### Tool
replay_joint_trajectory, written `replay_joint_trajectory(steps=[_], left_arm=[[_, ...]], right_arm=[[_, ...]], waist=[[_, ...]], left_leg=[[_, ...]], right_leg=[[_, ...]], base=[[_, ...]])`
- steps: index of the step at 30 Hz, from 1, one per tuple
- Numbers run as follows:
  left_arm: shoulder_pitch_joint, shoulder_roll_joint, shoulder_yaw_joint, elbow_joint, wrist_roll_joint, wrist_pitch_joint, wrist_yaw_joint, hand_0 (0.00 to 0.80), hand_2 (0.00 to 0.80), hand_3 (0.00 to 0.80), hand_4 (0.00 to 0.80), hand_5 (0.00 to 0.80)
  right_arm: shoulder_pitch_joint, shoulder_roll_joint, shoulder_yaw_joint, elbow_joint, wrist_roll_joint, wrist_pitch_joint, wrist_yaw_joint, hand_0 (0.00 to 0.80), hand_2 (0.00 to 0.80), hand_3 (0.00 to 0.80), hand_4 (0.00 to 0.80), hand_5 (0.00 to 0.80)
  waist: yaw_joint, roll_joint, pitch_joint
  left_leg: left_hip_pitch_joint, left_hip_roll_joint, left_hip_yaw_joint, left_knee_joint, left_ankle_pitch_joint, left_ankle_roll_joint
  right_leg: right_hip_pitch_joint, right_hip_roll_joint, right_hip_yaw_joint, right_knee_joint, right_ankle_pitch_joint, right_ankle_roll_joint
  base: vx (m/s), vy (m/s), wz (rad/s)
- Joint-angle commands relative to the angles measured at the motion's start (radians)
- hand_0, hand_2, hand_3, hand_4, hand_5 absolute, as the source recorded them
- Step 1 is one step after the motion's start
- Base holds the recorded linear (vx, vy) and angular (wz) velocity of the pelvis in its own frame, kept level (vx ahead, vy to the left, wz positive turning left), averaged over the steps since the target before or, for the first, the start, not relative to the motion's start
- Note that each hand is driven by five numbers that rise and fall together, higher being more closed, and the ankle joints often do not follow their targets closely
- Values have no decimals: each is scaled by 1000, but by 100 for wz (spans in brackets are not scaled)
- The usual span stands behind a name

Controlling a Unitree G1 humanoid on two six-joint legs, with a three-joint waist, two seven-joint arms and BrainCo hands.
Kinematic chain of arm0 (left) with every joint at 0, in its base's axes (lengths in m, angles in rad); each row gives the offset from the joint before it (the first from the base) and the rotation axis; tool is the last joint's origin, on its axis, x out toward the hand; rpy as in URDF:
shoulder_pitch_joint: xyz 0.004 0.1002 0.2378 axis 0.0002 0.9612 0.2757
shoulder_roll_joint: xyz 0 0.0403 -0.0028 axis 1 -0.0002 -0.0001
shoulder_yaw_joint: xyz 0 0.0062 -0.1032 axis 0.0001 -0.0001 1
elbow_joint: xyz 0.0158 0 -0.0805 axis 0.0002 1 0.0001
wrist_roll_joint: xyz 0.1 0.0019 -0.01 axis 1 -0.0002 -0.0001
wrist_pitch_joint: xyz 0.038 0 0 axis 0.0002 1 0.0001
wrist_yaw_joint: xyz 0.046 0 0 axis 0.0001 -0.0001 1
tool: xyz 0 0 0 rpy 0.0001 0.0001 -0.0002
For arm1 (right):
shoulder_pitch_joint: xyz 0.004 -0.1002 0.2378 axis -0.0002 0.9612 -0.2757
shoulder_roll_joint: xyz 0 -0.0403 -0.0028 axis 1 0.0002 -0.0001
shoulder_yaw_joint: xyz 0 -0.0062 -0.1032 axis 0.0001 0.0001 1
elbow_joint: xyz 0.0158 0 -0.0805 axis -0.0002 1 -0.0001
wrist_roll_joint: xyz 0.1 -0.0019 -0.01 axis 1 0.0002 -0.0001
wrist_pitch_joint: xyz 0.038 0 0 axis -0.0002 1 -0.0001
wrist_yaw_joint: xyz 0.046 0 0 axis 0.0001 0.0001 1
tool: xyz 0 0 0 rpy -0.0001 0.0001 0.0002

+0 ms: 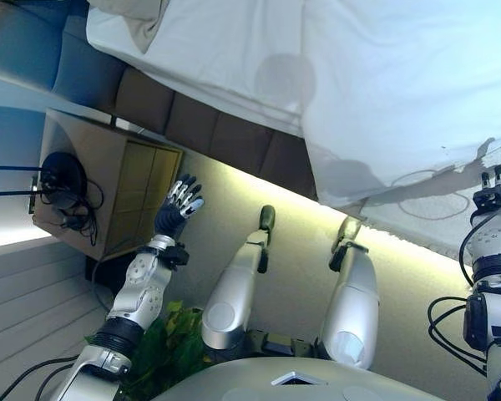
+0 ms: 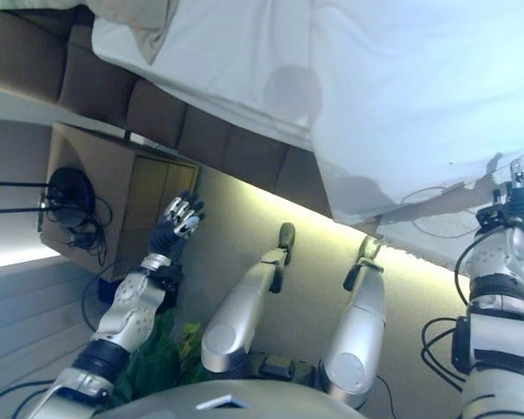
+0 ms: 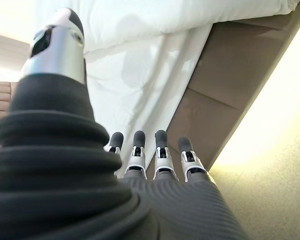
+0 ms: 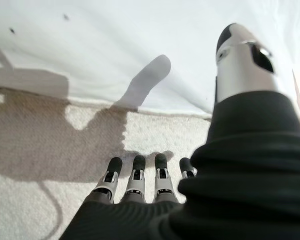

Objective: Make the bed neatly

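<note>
Neither hand has hold of the bedding yet, so this looks like the approach before a first grab. The bed lies across the far side of the scene: a white duvet (image 1: 401, 92) hangs over the right part of the bed's edge, a white sheet (image 1: 217, 58) lies bare on the left part, and a brown padded bed frame (image 1: 192, 121) runs below them.

The left hand (image 1: 179, 205) is raised on the left, near a wooden nightstand (image 1: 117, 180) and well short of the bed, its fingers straight and slightly spread, holding nothing. The right hand (image 2: 517, 194) is on the right, close to the hanging duvet edge, above a pale rug (image 4: 50, 150); its fingers are also straight and empty.

The next move probably calls for the right hand to reach the nearby duvet hem and close on it, while the left hand has farther to travel to the bed's edge. Pulling the duvet toward the bare sheet on the left would then need an even grip from both sides so it does not bunch.

The head views show both arms, the nightstand and a beige pillow (image 1: 138, 21) at the far left corner of the bed. The left wrist view adds the folds where the sheet tucks against the frame. The right wrist view alone shows the rug's texture and the duvet's lower hem right above it.
</note>
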Motion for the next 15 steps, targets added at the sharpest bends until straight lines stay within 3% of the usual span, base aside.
replay_joint_trajectory(steps=[1,10,15], left_arm=[[-4,37,-38,-74,-50,-35,-2,0,0,0,0,0],[-28,60,-58,-43,-30,-52,-13,0,0,0,0,0],[-30,59,-55,-29,-42,-66,-5,0,0,0,0,0]], right_arm=[[-116,-34,50,-17,-10,36,56,0,0,0,0,0],[-128,24,74,-22,15,7,70,0,0,0,0,0],[-151,23,87,-25,22,27,74,0,0,0,0,0]], waist=[[35,6,25],[83,-21,31],[88,-32,31]], left_leg=[[-67,5,-44,59,25,14],[-130,-8,-87,70,43,25],[-146,-13,-90,74,46,28]], right_leg=[[63,-85,-4,-140,130,104],[58,-83,-41,-153,142,120],[65,-74,-48,-170,146,121]], base=[[13,56,4],[12,-57,15],[2,11,-2]])
